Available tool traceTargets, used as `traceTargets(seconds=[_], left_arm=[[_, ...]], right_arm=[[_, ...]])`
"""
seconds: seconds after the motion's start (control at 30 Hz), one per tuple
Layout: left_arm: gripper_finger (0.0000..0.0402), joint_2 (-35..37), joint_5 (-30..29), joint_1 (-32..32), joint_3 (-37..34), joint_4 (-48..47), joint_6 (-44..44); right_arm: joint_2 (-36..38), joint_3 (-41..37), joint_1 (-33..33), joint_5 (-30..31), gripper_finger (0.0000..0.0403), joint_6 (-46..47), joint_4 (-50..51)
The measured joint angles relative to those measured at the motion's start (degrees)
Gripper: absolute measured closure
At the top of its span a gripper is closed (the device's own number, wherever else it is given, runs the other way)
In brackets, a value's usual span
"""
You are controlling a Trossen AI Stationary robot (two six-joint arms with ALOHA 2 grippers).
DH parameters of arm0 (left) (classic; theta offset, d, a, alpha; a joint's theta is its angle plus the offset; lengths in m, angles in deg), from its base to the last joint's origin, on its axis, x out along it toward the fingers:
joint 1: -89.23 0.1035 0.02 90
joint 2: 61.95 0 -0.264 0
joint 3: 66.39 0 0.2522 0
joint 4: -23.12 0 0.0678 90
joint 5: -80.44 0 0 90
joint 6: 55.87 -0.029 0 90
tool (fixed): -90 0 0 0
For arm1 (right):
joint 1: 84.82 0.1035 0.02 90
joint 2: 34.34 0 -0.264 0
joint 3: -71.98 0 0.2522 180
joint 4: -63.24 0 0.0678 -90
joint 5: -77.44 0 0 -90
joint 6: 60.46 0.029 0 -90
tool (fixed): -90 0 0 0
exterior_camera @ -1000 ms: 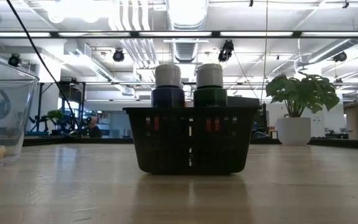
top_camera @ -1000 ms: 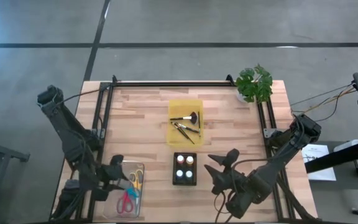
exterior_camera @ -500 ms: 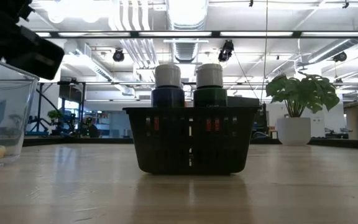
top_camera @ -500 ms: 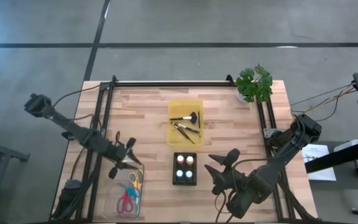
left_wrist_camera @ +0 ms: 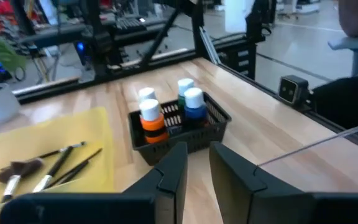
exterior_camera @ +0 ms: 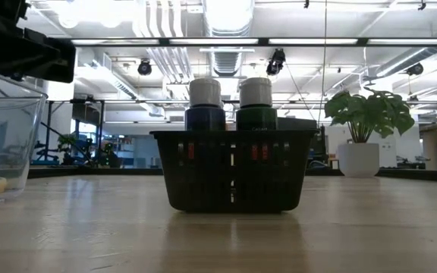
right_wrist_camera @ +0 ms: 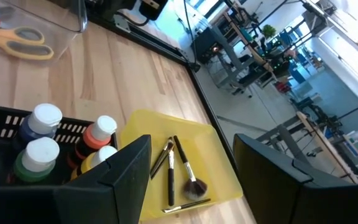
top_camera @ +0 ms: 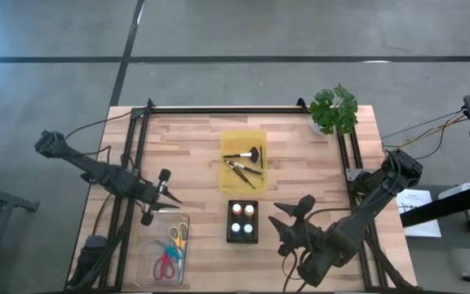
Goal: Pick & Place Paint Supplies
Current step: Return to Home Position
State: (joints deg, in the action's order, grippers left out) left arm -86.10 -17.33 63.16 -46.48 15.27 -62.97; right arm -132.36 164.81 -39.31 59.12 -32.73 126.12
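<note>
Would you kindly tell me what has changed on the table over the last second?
The left gripper, fingers slightly apart and empty, moved off the transparent plastic bin toward the far edge of the wooden table. The right gripper, the coloured scissors in the bin, the yellow tray of paintbrushes and the black basket of paint bottles stayed put.

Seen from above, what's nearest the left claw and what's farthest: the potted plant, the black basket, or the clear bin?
From the left gripper:
1. Clear bin, right beside it, on the table's left side.
2. Black basket, mid-table.
3. Potted plant, far right corner.
</note>
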Motion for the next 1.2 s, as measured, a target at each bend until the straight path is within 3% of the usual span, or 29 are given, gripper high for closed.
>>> traceTargets(seconds=[0.47,0.8,0.9,1.1,1.2], left_arm=[[0.0326,13.1,-0.2,4.0,-5.9,-3.9,2.6],[0.0327,14.6,1.3,12.6,-5.9,-4.0,0.0],[0.0327,14.6,4.5,16.6,-6.0,-4.3,0.0],[0.0327,15.6,17.6,24.7,-6.0,-3.4,0.2],[0.0327,16.2,19.3,27.0,-6.0,-3.1,1.5]], right_arm=[[0.0,0.0,0.0,-0.1,0.0177,0.8,0.2],[0.1,0.0,0.1,-0.1,0.0177,4.1,3.3],[0.1,0.0,0.3,-0.1,0.0177,7.8,6.7],[0.1,0.0,0.7,-0.1,0.0177,13.1,10.7],[0.1,0.0,0.8,-0.1,0.0177,13.4,10.7]])
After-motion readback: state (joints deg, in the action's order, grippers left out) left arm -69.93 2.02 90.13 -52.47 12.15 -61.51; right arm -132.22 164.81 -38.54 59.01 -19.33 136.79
